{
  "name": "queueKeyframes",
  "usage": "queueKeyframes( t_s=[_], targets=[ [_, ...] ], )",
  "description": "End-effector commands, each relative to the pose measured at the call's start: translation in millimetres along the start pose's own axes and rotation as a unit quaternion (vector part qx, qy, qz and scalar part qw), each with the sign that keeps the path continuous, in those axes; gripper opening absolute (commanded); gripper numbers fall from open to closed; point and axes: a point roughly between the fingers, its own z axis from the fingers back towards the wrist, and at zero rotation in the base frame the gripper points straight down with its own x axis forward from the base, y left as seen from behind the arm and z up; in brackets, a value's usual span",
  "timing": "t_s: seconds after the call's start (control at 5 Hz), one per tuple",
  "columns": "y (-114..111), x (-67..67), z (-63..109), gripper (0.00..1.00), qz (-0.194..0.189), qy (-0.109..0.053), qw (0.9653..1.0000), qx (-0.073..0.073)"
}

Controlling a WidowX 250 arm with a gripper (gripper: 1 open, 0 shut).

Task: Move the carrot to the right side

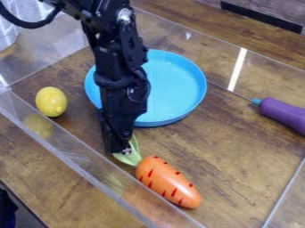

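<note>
The orange carrot (169,181) lies on the wooden table near the front, with its green leafy top pointing up-left. My gripper (121,151) points straight down with its dark fingertips right at the leafy top, touching or almost touching it. The fingers stand close together, and I cannot tell whether they pinch the leaves. The arm rises from there in front of the blue plate.
A blue plate (179,85) sits behind the gripper. A yellow lemon (50,101) lies at the left and a purple eggplant (286,112) at the right edge. Clear plastic walls (84,169) fence the table; bare wood lies right of the carrot.
</note>
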Motion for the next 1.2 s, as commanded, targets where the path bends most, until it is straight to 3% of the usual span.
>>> queueKeyframes(
  t_s=[0.0, 0.2, 0.4, 0.6, 0.8, 1.0],
  targets=[
    [-4, 7.1, 15.6, 0.00, -0.031, -0.025, 0.9991, 0.016],
    [-13, 7.7, 15.5, 1.00, -0.065, -0.026, 0.9974, 0.015],
    [-16, 12.3, 14.6, 1.00, -0.111, -0.028, 0.9933, 0.013],
    [-23, 22.0, 16.7, 1.00, -0.159, -0.033, 0.9867, 0.011],
    [-27, 23.3, 12.7, 1.00, -0.181, -0.036, 0.9826, 0.014],
    [-25, 23.0, 8.5, 1.00, -0.180, -0.041, 0.9827, 0.013]
  ],
)
